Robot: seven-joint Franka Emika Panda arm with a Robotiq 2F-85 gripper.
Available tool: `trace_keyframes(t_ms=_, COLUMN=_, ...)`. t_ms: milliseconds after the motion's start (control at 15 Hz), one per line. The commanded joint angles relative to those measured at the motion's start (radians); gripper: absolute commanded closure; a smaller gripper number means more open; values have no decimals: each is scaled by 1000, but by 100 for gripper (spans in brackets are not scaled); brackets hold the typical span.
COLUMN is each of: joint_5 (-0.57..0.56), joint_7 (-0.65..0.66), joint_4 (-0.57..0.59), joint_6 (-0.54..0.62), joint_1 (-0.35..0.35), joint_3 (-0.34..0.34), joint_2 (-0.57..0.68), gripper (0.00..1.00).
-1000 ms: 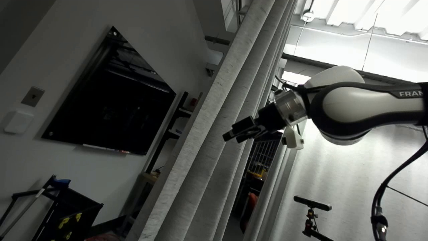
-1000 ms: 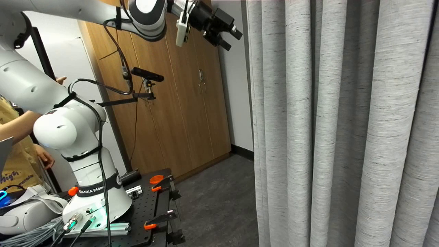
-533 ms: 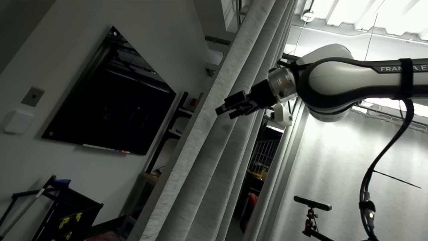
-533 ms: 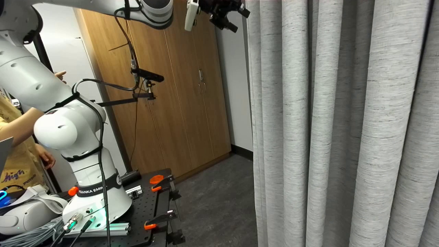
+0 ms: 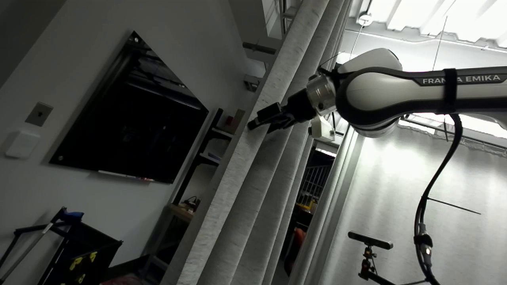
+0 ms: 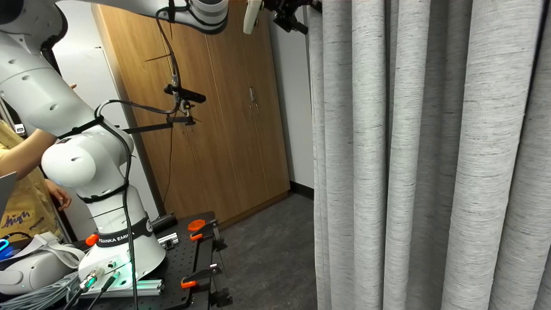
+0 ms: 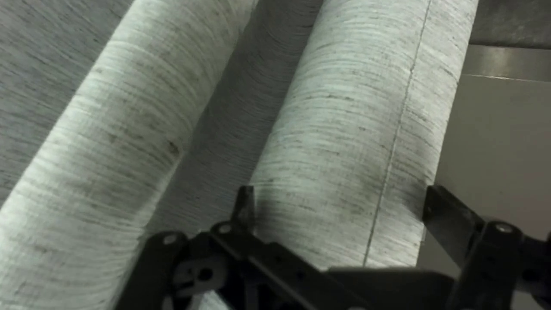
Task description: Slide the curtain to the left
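Gripper (image 7: 338, 202) now reaches farther past bench (image 6: 176, 262) edge toward curtain (image 6: 370, 155); fingers (image 7: 447, 215) wide astride one pleat (image 7: 340, 142). We judge it may slip if pinched shallowly.

The robot arm (image 5: 376, 94) went up and over, taking its gripper (image 5: 261, 128) right to the edge of the curtain (image 5: 241, 206). That edge moved a little, and I can see more of the shelves (image 5: 210, 159) behind it now.

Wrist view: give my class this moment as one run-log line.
gripper: open; curtain: edge pleat framed between jaws; contact: cannot tell; next: probably close on pleat
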Motion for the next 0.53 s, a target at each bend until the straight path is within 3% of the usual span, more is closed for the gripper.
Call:
trace_keyframes(t_ms=0, joint_5=20, joint_7=-43, joint_4=49, joint_6=8, joint_1=38, joint_3=-21, joint_2=40, gripper=0)
trace_keyframes(t_ms=467, joint_5=-65, joint_7=28, joint_4=57, joint_6=185, joint_1=-33, joint_3=13, joint_2=75, gripper=1)
